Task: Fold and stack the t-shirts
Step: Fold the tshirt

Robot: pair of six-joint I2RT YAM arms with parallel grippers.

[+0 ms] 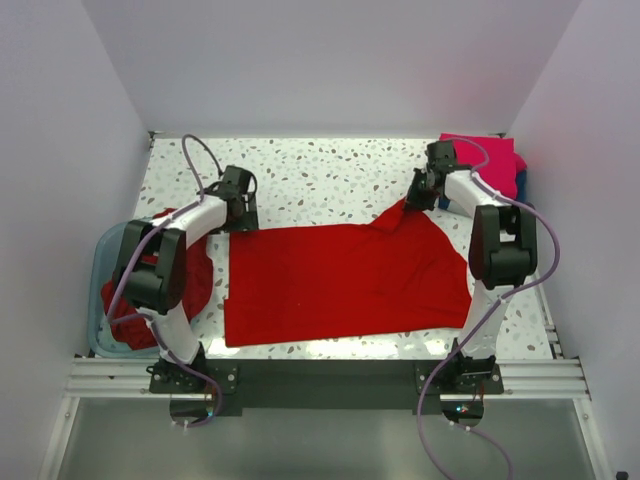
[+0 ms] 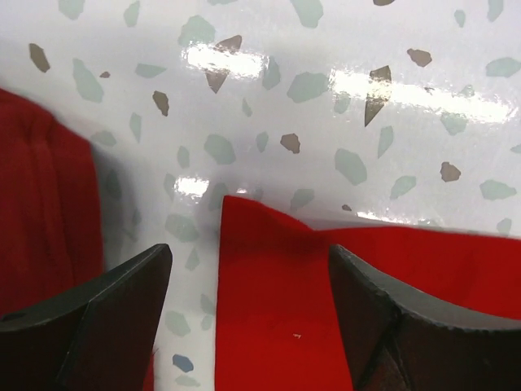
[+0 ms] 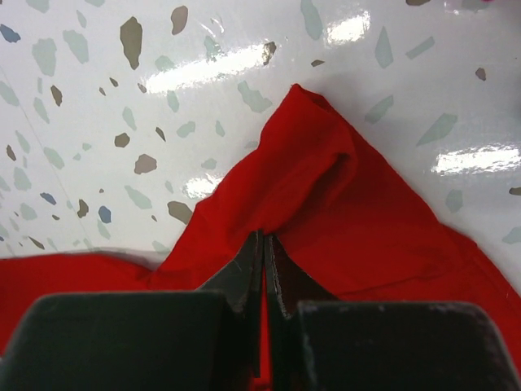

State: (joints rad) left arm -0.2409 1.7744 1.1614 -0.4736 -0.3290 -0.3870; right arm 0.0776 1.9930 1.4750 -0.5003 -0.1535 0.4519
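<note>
A bright red t-shirt (image 1: pixel 340 280) lies spread flat in the middle of the table. My left gripper (image 1: pixel 240 214) hovers over its far left corner. In the left wrist view that corner (image 2: pixel 269 301) lies on the table between the open fingers (image 2: pixel 122 318) of the left gripper (image 2: pixel 251 285), which do not touch it. My right gripper (image 1: pixel 416 194) is at the shirt's far right corner. The right wrist view shows the right gripper (image 3: pixel 264 242) shut on a raised fold of the red cloth (image 3: pixel 342 195), which peaks above the table.
A translucent teal tub (image 1: pixel 98 300) at the left edge holds more red t-shirts (image 1: pixel 195 280), next to my left arm; their cloth (image 2: pixel 41 220) shows in the left wrist view. A magenta pink folded pile (image 1: pixel 492 160) sits at the back right corner.
</note>
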